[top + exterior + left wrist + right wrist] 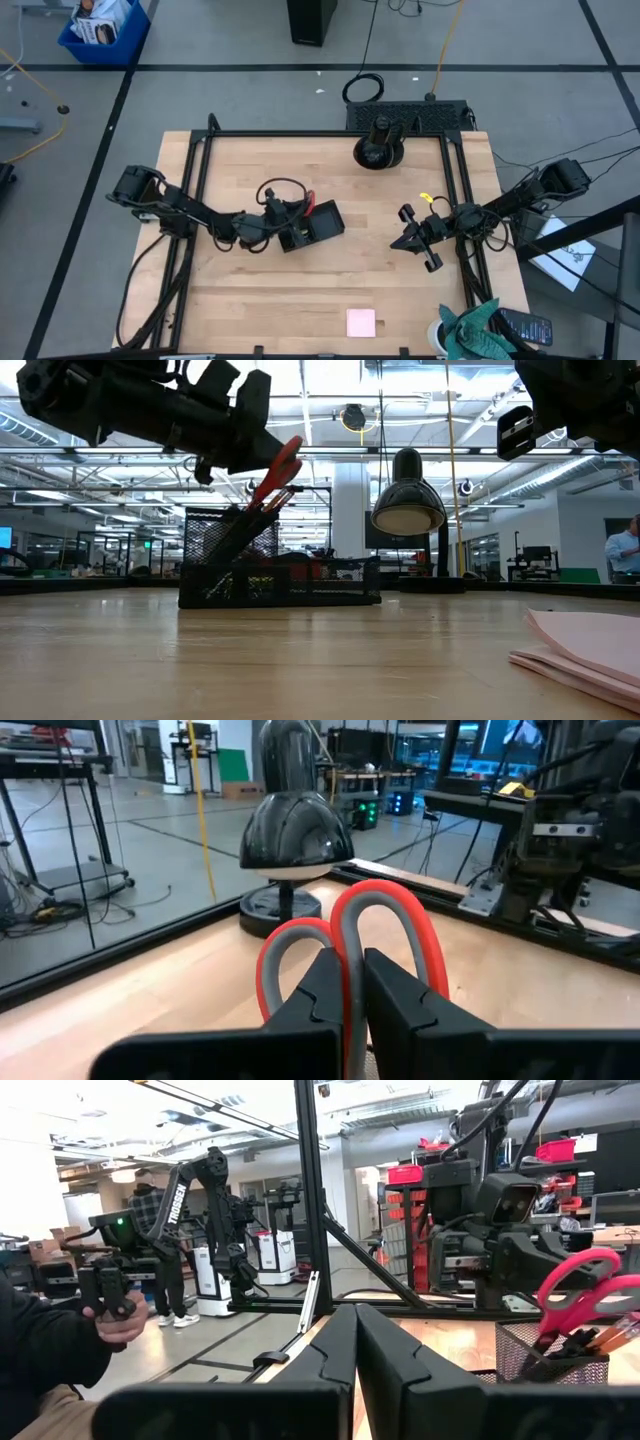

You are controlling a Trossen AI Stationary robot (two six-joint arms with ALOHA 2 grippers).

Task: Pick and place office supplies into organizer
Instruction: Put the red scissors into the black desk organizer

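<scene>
Nearest the table's front edge a pink sticky-note pad (361,322) is seen lying flat on the wooden table (300,290), not yet collected. Farther in, the red-handled scissors (350,935) are pinched at the handles between the closed fingers of the left gripper (278,215), blades down in the black mesh organizer (280,565) (a hold that seems meant to lower them upright among the pens already stood there). The right gripper (418,236) is held apart over bare wood, its fingers together on nothing, apparently waiting. Behind, a black desk lamp (379,148) is set at the table's rear, and a bright open workshop with a person at its edge is seen beyond.
</scene>
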